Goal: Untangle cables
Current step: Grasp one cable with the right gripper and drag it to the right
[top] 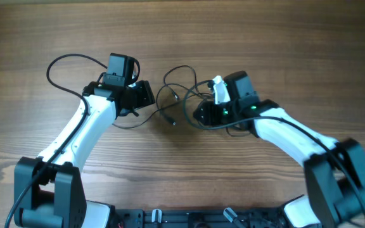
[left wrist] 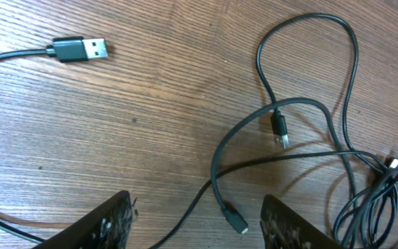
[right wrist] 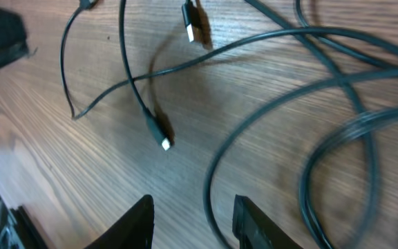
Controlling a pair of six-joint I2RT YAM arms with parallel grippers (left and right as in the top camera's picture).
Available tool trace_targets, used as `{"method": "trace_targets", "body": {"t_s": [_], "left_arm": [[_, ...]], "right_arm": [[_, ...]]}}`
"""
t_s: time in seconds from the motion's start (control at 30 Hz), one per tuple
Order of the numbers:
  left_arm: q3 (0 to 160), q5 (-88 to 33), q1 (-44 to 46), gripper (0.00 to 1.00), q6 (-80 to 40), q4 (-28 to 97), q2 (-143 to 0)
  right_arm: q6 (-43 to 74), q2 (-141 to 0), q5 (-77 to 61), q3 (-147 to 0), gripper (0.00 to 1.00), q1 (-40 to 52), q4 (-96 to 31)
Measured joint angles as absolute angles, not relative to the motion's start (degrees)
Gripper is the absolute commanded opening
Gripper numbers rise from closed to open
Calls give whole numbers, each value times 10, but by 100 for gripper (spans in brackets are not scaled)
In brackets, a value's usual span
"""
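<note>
Black, thin and rubbery, the cables (left wrist: 375,197) lie loose on the wood-grain worktop (top: 265,38). From overhead I see the knot of them between my two arms, packed tightest near the right one.

In the left wrist view a flat USB plug (left wrist: 81,49) with a silvery metal shell lies nearly level across the picture. Its tip points right and its cord runs off to the left. It sits well apart from the rest. A smaller plug (left wrist: 280,130) hangs at the end of a tall narrow loop, its long axis close to vertical in the frame and its pale tip pointing down. A third small plug (left wrist: 235,220) slants down and to the right. To the right, several cords gather into overlapping round coils.

The left hand (left wrist: 197,204) stands with its dark, rough-faced fingers apart. One cord and that third plug lie on the wood between them, and nothing is pinched.

In the right wrist view a slim plug (right wrist: 161,135) points down and right, its bright tip casting a soft shadow on the wood. Wide curved cords sweep across the right side, partly blurred. The right hand (right wrist: 193,204) also has its fingers apart. One cord curves down into the gap, and I see no grip on it.
</note>
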State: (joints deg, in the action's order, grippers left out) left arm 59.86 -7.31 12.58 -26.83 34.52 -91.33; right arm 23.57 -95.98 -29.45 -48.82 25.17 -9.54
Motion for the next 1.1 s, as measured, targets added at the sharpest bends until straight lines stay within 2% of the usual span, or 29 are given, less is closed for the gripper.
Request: {"method": "trace_targets", "body": {"t_s": [0.03, 0.1, 0.13, 0.2, 0.27, 0.37, 0.4, 0.47, 0.57, 0.67, 0.77, 0.87, 1.0, 1.1], "left_arm": [[599, -73, 126, 61, -269, 346, -913], [599, -73, 126, 61, -270, 347, -913], [599, -73, 126, 61, -270, 348, -913], [599, -73, 126, 62, -270, 351, -913], [599, -73, 126, 66, -270, 356, -913], [599, -86, 126, 72, -273, 352, -913], [599, -96, 126, 72, -274, 348, -913], [599, -142, 127, 73, -274, 327, -913], [599, -176, 136, 74, -273, 312, -913], [599, -188, 146, 76, -270, 305, -914], [599, -211, 146, 81, -267, 279, -914], [596, -267, 147, 84, -267, 204, -914], [596, -368, 152, 86, -266, 89, -914], [597, -373, 178, 86, -267, 96, -914]], "right_arm": [[250, -986, -296, -488, 35, 258, -62], [289, -1022, -297, -488, 11, 265, -12], [301, -1025, -301, -487, 6, 265, 2], [320, -1025, -336, -486, 4, 265, 60], [326, -1026, -432, -486, 5, 265, 145], [334, -1024, -520, -502, 5, 265, 172], [336, -1020, -528, -514, 5, 265, 154], [329, -985, -515, -585, 5, 265, 43], [253, -940, -404, -735, 4, 265, -252], [181, -935, -328, -861, 5, 265, -394], [131, -931, -295, -985, 4, 265, -449], [121, -928, -291, -1042, 4, 265, -464], [97, -909, -294, -1055, 4, 265, -482], [88, -905, -305, -1055, 4, 265, -449]]}}
